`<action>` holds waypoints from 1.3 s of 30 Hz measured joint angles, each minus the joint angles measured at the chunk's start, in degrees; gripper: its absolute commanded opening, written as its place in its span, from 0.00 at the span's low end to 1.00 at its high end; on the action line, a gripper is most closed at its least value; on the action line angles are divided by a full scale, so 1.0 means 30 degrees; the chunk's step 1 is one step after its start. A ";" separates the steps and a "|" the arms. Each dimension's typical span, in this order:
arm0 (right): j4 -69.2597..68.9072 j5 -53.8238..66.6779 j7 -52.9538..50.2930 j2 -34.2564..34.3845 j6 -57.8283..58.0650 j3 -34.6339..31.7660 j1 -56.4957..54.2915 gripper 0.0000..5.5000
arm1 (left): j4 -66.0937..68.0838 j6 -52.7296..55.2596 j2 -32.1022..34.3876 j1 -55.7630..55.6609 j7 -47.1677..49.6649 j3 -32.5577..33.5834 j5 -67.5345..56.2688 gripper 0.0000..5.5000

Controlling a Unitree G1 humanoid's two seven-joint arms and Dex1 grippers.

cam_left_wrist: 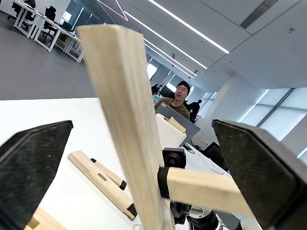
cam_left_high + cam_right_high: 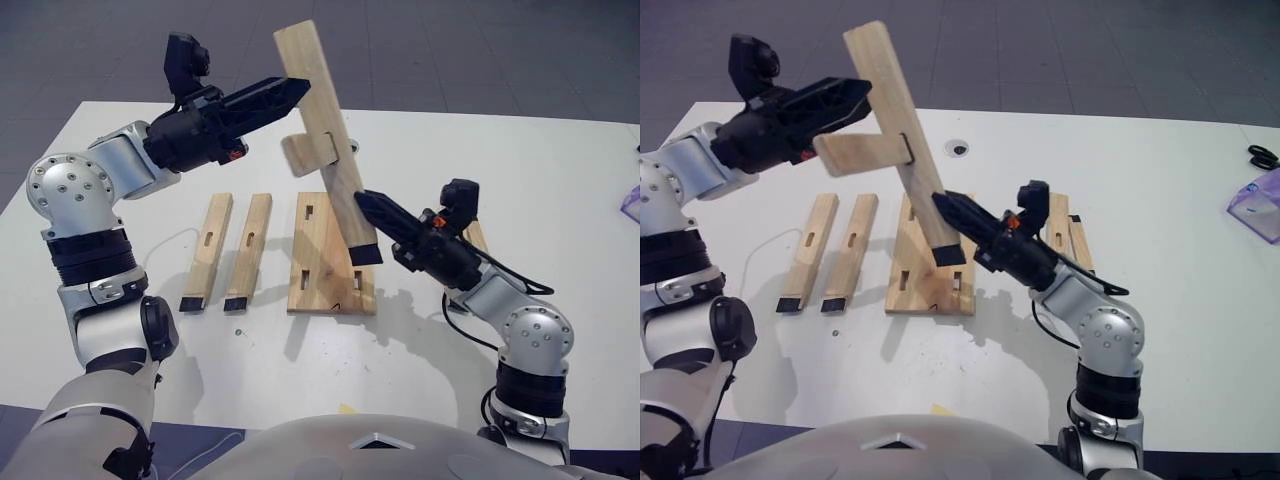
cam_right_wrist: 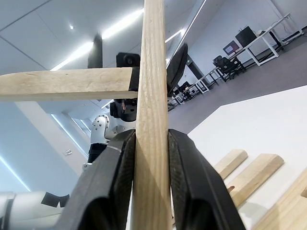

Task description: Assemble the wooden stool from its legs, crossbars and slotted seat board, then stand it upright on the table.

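The leg [image 2: 322, 120], with a crossbar [image 2: 303, 154] plugged in, leans above the seat board [image 2: 325, 285], hiding part of it. The right fingers [image 2: 385, 212] clamp it and the left fingers [image 2: 265, 100] straddle it, wide open. Two loose legs [image 2: 208, 252] lie left of the board. More pieces [image 2: 1058, 215] lie to its right, arm-hidden.

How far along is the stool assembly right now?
Done: one crossbar sits in a leg's slot. In hand: the right jaws clamp that leg, tilted over the seat board; the left jaws stand open around its upper part. Left: two legs lie flat beside the board, more parts lie behind the right arm, and no stool stands yet.
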 measured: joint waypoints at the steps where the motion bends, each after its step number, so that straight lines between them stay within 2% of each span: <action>1: -0.0082 -0.0215 0.0012 -0.0039 -0.0076 0.0313 0.0042 0.17 | -0.0001 0.0100 -0.0080 -0.0017 0.0122 -0.0013 -0.0146 0.90; 5: -0.0110 -0.0704 0.0075 -0.0079 -0.0494 0.1045 0.0142 0.17 | 0.0104 0.0468 -0.0228 -0.0370 0.0333 0.0023 -0.0801 0.78; 10: -0.0079 -0.0660 0.0021 0.0319 -0.1082 0.1233 0.0203 0.17 | 0.0173 0.0834 0.0808 -0.0366 -0.0222 0.0059 -0.1120 0.63; 20: -0.0410 -0.0698 -0.0356 0.0222 -0.1547 0.1764 0.0797 0.17 | 0.0155 -0.0246 0.1014 -0.0043 -0.0610 -0.0940 0.0403 0.33; 26: -0.0418 -0.1095 -0.0749 -0.0046 -0.1855 0.2113 0.0799 0.17 | 0.0154 -0.0498 0.0692 0.0017 -0.0101 -0.0878 0.0875 0.29; 27: -0.0417 -0.1227 -0.0829 -0.0051 -0.1970 0.2169 0.0797 0.24 | 0.0144 -0.0503 0.0637 0.0033 0.0061 -0.0837 0.0891 0.29; 29: -0.0372 -0.2226 -0.1276 -0.0122 -0.2312 0.2417 0.0722 0.28 | -0.0030 -0.0999 0.0482 0.0206 0.1114 -0.0785 0.1389 0.28; 32: 0.0040 -0.3917 -0.2200 -0.0715 -0.2387 0.2590 0.0837 0.37 | 0.0448 -0.3820 0.0451 0.0384 0.5042 -0.0350 0.4875 0.20; 35: 0.0242 -0.4723 -0.2592 -0.0877 -0.2583 0.2480 0.0944 0.46 | 0.0912 -0.6103 0.0209 0.0645 0.7667 0.0317 0.6986 0.19; 39: 0.0165 -0.5790 -0.2821 -0.1784 -0.2803 0.2041 0.1662 0.57 | -0.0330 -0.7679 0.0093 0.1501 0.9258 0.0939 0.8100 0.19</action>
